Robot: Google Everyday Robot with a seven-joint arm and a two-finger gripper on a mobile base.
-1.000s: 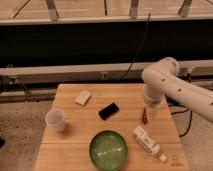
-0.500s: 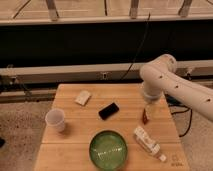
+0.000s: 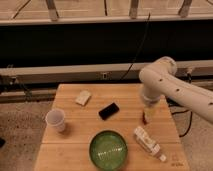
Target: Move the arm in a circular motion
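- Over the right half of the light wooden counter (image 3: 70, 152), the large white robot arm (image 3: 172, 89) of thick rounded tube segments with small dark dots comes in from the right edge and bends downward at its elbow.
- Its narrow pale tool (image 3: 147, 116) points straight down near the counter's right side, well above the wood; whether it is open or closed cannot be told.
- A white bottle (image 3: 147, 142) lies on its side just in front of the tool, slanting toward the front right corner.
- A round green bowl (image 3: 108, 149) sits at the front centre, beside the bottle.
- A flat black rectangular object (image 3: 108, 111) lies mid-counter, left of the tool.
- A small pale tan block (image 3: 83, 98) rests farther back, to the left.
- A white paper cup (image 3: 55, 120) stands upright near the left edge.
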